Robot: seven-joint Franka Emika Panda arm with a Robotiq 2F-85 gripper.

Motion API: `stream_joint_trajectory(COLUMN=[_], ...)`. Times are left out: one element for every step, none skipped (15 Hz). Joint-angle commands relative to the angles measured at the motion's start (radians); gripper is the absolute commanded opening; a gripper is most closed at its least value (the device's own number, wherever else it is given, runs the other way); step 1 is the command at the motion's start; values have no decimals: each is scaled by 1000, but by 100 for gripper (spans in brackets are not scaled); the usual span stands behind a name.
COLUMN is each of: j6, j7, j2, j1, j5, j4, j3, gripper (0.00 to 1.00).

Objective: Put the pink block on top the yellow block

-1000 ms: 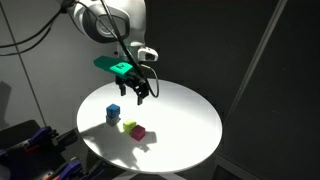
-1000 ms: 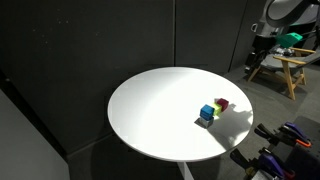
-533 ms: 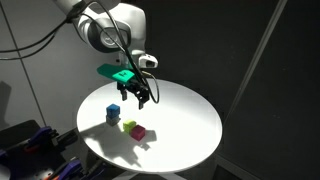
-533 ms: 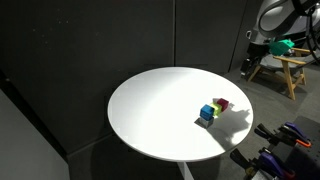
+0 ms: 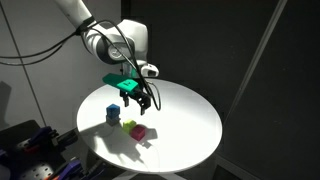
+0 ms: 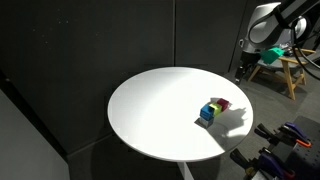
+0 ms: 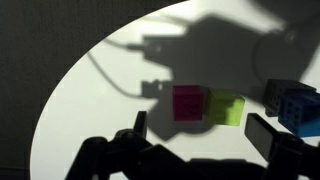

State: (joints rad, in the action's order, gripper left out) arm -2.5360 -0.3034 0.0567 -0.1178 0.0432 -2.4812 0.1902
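Observation:
The pink block (image 7: 188,102) sits on the round white table, touching the yellow block (image 7: 227,108) beside it. In an exterior view the pink block (image 5: 139,131) and yellow block (image 5: 129,126) lie near the table's front. In an exterior view they show as pink (image 6: 222,103) and yellow (image 6: 214,104) behind the blue cube. My gripper (image 5: 141,103) hangs open and empty above the table, above and behind the blocks. In the wrist view my gripper (image 7: 202,135) frames both blocks between its fingers (image 7: 138,124).
A blue cube (image 5: 113,111) stands apart from the pair; it also shows in the wrist view (image 7: 296,106) and in an exterior view (image 6: 207,112). The white table (image 5: 190,120) has a round edge. A chair with wooden legs (image 6: 290,70) is beyond the table.
The arm has come down and forward over the table, bringing the open gripper closer to the blocks. The blocks have not moved.

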Motion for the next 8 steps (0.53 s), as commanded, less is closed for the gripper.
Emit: stream_joint_trajectory(j6=[-31, -38, -46, -49, -52, -52, -52, -50], j7=[-22, -22, -22, -21, -17, -15, -15, -11], j2=[67, 83, 100, 120, 139, 158, 176, 192], j1=[-19, -21, -22, -24, -26, -29, -33, -37], j5=[-34, -37, -40, -39, -38, -37, -37, -35], j4=[38, 42, 47, 54, 63, 72, 82, 92], j3=[-25, -30, -34, -38, -42, -46, -50, -53], gripper=[100, 100, 100, 100, 100, 100, 100, 100])
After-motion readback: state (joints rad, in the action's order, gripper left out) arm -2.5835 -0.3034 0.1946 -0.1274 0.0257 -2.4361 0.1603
